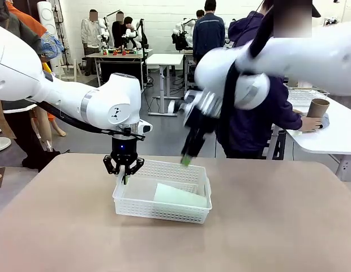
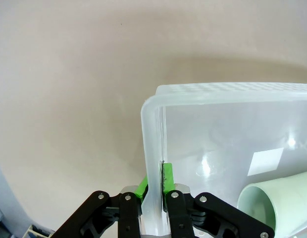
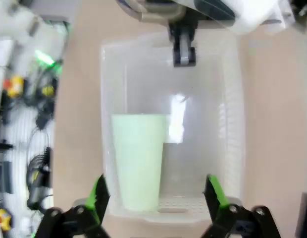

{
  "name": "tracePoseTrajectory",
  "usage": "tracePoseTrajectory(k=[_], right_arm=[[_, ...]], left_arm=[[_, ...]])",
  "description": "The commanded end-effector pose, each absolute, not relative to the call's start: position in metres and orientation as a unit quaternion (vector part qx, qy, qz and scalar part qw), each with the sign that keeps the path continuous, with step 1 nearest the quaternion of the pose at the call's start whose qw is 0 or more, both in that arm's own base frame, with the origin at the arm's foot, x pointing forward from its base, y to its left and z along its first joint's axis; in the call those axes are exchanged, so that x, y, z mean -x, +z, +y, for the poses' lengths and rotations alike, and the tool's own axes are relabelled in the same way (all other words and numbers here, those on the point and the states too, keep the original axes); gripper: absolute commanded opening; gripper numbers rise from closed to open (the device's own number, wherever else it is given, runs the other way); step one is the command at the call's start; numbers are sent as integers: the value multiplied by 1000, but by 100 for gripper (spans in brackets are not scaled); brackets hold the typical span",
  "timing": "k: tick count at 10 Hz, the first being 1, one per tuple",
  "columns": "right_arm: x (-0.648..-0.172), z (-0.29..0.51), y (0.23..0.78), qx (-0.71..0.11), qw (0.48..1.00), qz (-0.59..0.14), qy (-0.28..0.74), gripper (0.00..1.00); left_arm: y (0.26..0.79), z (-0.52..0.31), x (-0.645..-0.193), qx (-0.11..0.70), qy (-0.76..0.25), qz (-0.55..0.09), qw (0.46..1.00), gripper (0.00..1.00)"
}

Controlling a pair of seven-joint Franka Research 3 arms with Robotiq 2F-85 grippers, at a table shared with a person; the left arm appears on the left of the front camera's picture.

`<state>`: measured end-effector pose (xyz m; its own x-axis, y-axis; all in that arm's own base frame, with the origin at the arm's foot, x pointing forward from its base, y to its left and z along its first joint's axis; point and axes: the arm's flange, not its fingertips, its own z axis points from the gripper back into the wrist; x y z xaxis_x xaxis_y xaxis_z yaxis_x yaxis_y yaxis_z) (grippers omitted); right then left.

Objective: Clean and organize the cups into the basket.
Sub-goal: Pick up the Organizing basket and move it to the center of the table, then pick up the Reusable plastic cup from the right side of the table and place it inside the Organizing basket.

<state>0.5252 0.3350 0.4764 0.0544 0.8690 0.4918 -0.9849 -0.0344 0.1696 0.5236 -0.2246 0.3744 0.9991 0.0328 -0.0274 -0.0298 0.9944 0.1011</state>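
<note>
Tabletop (image 1: 266,238) bears latticed basket (image 1: 158,210) holding tapered mint cup (image 1: 178,196).

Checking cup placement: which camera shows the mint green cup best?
The right wrist view: the mint green cup lies on its side in the basket, seen whole from above. The front view shows it partly behind the basket's near wall; the left wrist view catches its open mouth at the frame edge.
</note>
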Motion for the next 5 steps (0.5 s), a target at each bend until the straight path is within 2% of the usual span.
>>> tracePoseTrajectory(k=[1, 3, 5], right_arm=[[-488, 217, 527, -313, 636, -264, 654, 100], [-472, 112, 529, -346, 599, -350, 632, 100], [-455, 18, 503, -356, 563, -414, 619, 100]], left_arm=[[376, -224, -523, -51, 15, 13, 999, 0], [376, -224, -523, -51, 15, 13, 999, 0], [376, -224, -523, -51, 15, 13, 999, 0]])
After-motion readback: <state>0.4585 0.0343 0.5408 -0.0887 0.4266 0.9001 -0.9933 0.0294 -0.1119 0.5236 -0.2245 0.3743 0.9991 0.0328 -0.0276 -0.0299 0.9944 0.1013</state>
